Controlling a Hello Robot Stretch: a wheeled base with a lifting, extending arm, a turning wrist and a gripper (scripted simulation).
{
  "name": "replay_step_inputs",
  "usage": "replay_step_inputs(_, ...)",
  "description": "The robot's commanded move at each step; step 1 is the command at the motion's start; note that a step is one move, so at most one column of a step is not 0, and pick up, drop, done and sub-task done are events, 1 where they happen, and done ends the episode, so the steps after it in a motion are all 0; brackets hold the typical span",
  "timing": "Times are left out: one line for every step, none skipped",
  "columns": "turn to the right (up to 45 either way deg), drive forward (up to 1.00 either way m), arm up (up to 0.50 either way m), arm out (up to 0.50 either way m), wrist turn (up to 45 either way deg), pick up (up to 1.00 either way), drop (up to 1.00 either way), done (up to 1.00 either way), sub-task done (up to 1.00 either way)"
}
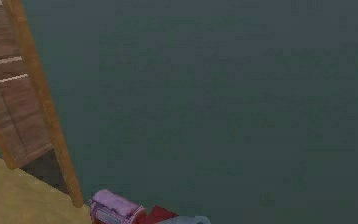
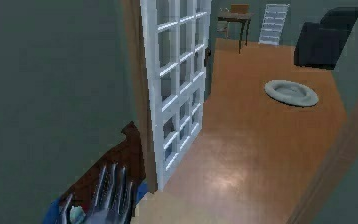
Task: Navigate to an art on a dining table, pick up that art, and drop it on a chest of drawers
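The gripper's state cannot be told, and neither can the art's place. In the forward view, a dark teal wall [image 1: 217, 90] is seen close ahead, with a wooden door [image 1: 17, 90] at the left and a pink thing [image 1: 115, 208] at the bottom edge. In the arm side view, a white glazed door [image 2: 177, 80] is seen ajar over a wooden floor [image 2: 257, 150]. Grey prongs [image 2: 112, 192] are seen at the bottom left. A round pale thing [image 2: 290, 92] lies on the floor. An armchair [image 2: 322, 40] and a table [image 2: 235, 18] are seen farther off.
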Motion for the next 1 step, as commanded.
replay_step_inputs(0.0, 0.0, -0.32, 0.0, 0.0, 0.0, 0.0, 0.0, 0.0)
